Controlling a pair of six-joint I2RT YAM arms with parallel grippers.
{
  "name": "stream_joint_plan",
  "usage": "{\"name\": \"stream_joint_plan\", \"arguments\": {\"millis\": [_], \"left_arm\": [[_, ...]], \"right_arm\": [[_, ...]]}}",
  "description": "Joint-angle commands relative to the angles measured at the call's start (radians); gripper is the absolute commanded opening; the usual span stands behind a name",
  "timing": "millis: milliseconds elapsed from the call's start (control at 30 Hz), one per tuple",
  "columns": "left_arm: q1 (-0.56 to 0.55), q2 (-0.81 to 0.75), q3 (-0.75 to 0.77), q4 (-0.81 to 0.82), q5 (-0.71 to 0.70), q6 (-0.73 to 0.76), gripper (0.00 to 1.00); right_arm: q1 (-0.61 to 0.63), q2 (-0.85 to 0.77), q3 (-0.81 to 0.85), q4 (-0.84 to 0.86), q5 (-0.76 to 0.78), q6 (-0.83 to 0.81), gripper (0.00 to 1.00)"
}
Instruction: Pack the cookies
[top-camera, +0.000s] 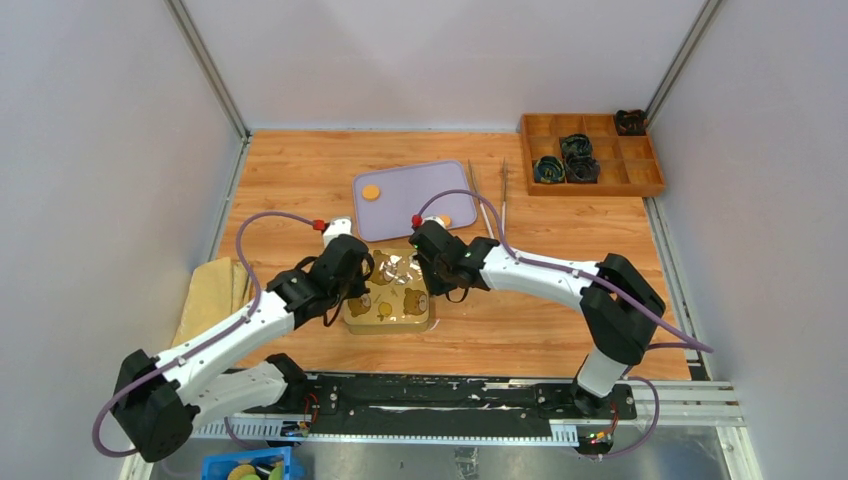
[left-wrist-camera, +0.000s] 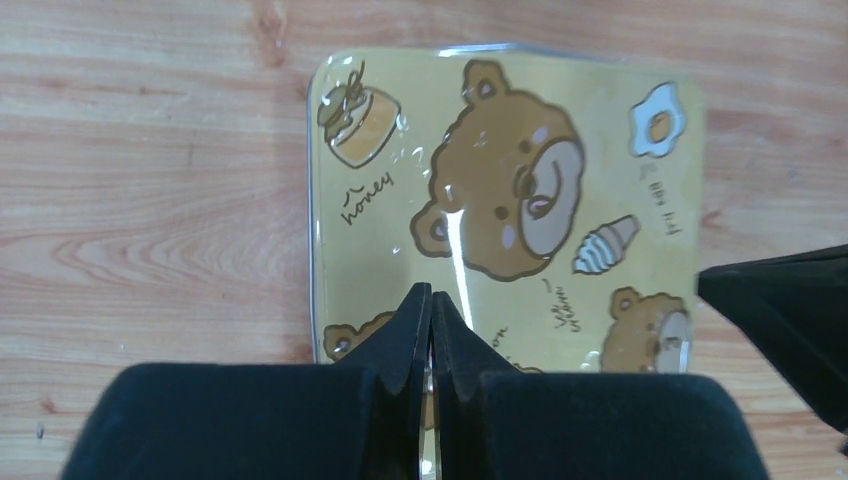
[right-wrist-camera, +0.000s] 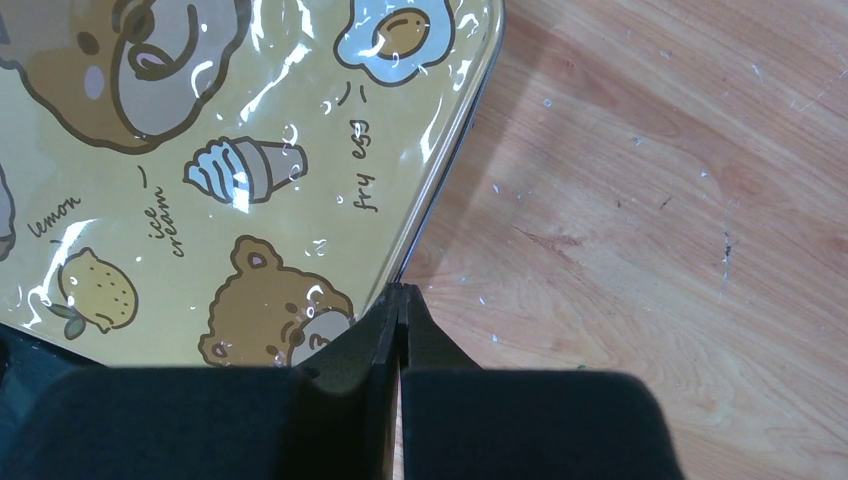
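Observation:
A yellow box printed with bears stands on the wooden table between my two grippers. It also shows in the left wrist view (left-wrist-camera: 500, 150) and in the right wrist view (right-wrist-camera: 200, 120). My left gripper (left-wrist-camera: 431, 300) is almost shut above the box, near its left side (top-camera: 356, 290). My right gripper (right-wrist-camera: 400, 295) is shut on the box's right edge (top-camera: 432, 285). One cookie (top-camera: 370, 192), a small orange disc, lies on the purple tray (top-camera: 415, 195). A second cookie (top-camera: 443, 220) shows at the tray's near edge, partly behind my right arm.
A wooden compartment box (top-camera: 640, 175) with dark items stands at the back right. Two thin sticks (top-camera: 490, 205) lie right of the tray. A tan sheet (top-camera: 210, 295) lies at the left edge. A blue bin (top-camera: 245, 465) sits below the table's near edge.

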Motion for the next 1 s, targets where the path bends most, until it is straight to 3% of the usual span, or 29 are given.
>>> {"name": "stream_joint_plan", "arguments": {"millis": [0,367,667,967], "left_arm": [[-0.009,0.061,-0.035,-0.012,-0.021,-0.045,0.05],[-0.009,0.237,-0.090,-0.128,-0.110,-0.128,0.04],[-0.009,0.296,-0.145,-0.026,-0.101,-0.122,0.03],[-0.009,0.300,-0.143,-0.008,-0.090,-0.108,0.02]], "right_arm": [[0.012,0.013,0.024,-0.012,-0.024,-0.004,0.00],[0.012,-0.033,0.017,-0.032,0.008,-0.011,0.01],[0.014,-0.134,0.089,-0.125,0.252,-0.066,0.01],[0.011,-0.005,0.211,-0.102,0.131,-0.109,0.00]]}}
